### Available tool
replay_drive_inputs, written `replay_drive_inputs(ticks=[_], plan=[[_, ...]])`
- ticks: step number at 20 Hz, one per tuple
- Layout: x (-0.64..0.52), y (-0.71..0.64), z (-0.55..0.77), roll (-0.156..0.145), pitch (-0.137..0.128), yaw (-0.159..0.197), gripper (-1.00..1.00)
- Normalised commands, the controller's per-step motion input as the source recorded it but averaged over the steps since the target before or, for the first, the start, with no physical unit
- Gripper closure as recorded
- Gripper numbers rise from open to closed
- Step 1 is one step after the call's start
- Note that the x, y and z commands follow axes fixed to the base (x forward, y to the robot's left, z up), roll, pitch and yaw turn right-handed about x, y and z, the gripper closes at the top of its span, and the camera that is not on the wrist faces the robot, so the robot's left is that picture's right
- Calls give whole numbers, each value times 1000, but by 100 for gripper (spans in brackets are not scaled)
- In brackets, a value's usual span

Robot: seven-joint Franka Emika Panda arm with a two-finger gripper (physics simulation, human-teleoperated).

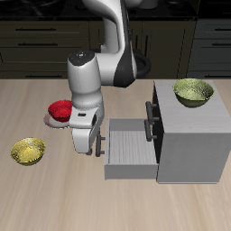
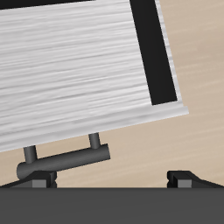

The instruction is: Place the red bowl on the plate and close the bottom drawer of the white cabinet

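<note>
Exterior view: red bowl (image 1: 60, 110) sitting on the plate (image 1: 53, 120), partly hidden behind the arm; bottom drawer (image 1: 132, 152) pulled well out of the white cabinet (image 1: 190, 135) toward the gripper (image 1: 94, 144); gripper low, just beside the drawer's front with its dark bar handle (image 1: 106, 145); jaw state not readable here, fingers masked by the wrist body; one yellow-green bowl (image 1: 193, 91) on the cabinet top, another yellow-green bowl (image 1: 28, 151) on the table (image 1: 54, 194) nearer the front edge. Wrist view: drawer's striped grey inside filling most of the frame, handle close to one fingertip (image 2: 35, 182); jaws apart, nothing between them; bowls, plate, cabinet body out of shot. No readable writing anywhere.
</note>
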Motion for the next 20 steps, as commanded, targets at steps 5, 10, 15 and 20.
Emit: replay_drive_inputs(ticks=[5,10,15,20], plan=[[70,123,-57,35,-58,27,-100],[-23,90,-214,17,85,-6,-100],[-115,-29,-187,-8,119,65,-100],[17,-31,-108,-5,6,-4,-100]])
